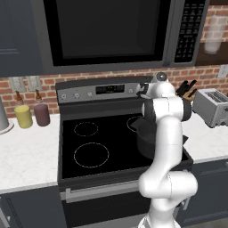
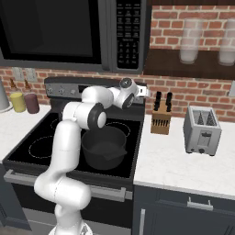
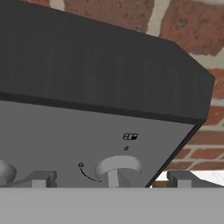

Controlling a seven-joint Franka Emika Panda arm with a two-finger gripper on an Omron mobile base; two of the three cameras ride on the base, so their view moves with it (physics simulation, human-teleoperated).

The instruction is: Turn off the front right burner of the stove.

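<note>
We see the stove (image 1: 89, 147) set into the white bench (image 1: 26, 156), under the microwave (image 1: 107, 31). Our end effector (image 3: 111, 183) is up at the right end of the stove's grey back panel (image 3: 65, 135), close in front of it. In the hand view its two fingertips (image 3: 38, 179) stand apart, one to each side of a round knob (image 3: 118, 167), without clearly touching it. A dark pot (image 2: 103, 148) sits on the stove's front right, below the arm.
</note>
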